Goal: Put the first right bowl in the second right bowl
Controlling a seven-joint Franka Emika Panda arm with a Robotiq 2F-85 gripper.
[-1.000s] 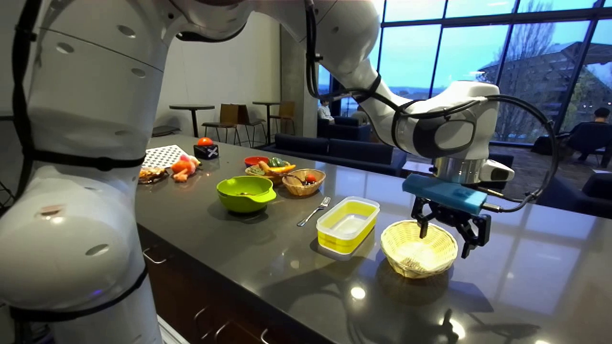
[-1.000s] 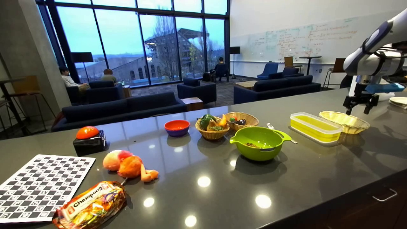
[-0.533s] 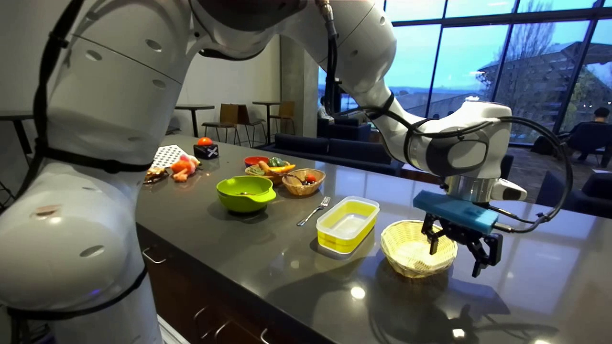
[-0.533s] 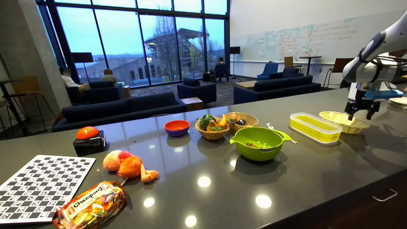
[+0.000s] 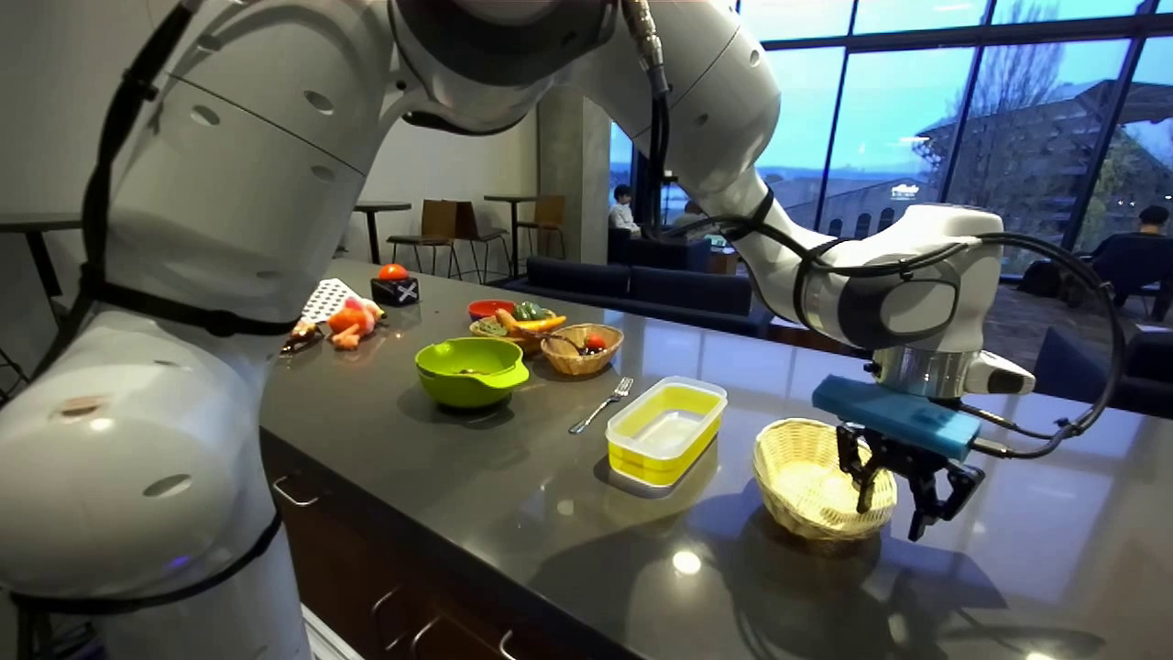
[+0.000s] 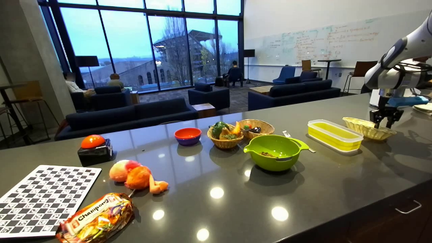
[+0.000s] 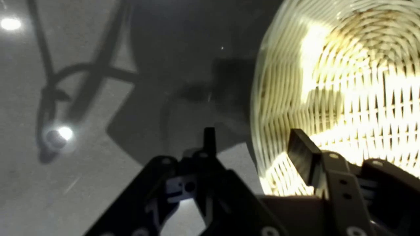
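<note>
The first right bowl (image 5: pixel 806 477) is a round, pale cream woven bowl on the dark counter; it looks slightly tilted. In the wrist view its near rim runs between the fingers of my gripper (image 7: pixel 253 139). One finger reaches inside the bowl, and the opposite one is outside over the counter. A gap still separates the outer finger from the rim; whether the inner one touches the wall I cannot tell. The jaws stand apart, part-way narrowed. Beside it in both exterior views sits the second right bowl (image 5: pixel 646 463), rectangular, bright yellow, with a whitish rim.
A fork (image 5: pixel 600 408) lies beyond the yellow bowl, then a lime-green bowl (image 6: pixel 275 162). Baskets of vegetables (image 6: pixel 225 143), a red-and-purple bowl (image 6: pixel 187 139), toys (image 6: pixel 138 177) and a noodle packet (image 6: pixel 96 219) stand farther along. White plates (image 6: pixel 423 108) are behind the arm.
My gripper has come down over the bowl's rim, and its fingers have drawn somewhat closer together. The first right bowl has shifted slightly away from the yellow one.
</note>
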